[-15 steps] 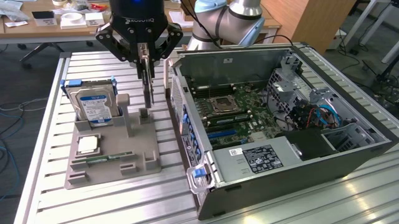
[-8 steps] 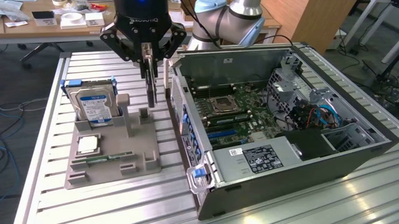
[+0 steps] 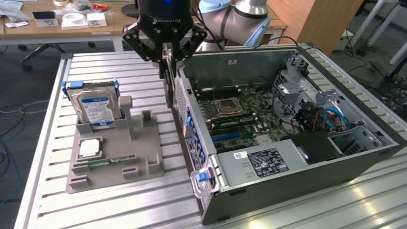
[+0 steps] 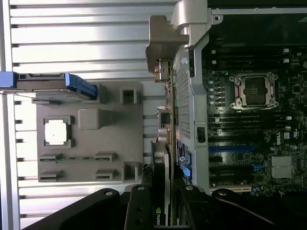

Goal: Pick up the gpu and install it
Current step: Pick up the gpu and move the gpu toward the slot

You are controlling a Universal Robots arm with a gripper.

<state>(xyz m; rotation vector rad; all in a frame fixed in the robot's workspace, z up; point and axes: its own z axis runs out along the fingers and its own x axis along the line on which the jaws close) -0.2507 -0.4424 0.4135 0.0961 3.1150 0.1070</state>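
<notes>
1. While it hangs upright and edge-on from the gripper, the gpu sits just outside the perforated back panel of the open PC case. That puts it in the gap between the case and the grey holder tray. It's up off the table and not seated in any slot yet.
2. The fingers are clenched on the card's top edge, one on each flat face, so it's a solid grasp.
3. In the wrist view the card runs right alongside the case wall, very close to it. I can't tell whether they actually touch.
4. To the exterior view's right of the card, the motherboard lies flat inside the case, with the CPU socket near its middle and blue expansion slots nearer the camera.
5. On the tray, to the exterior view's left, a silver hard drive with a blue label stands upright at the far end. A CPU chip lies flat nearer the camera. A slim green memory stick sits just in front of that.
6. Tray and case both rest on a slatted metal table.
</notes>
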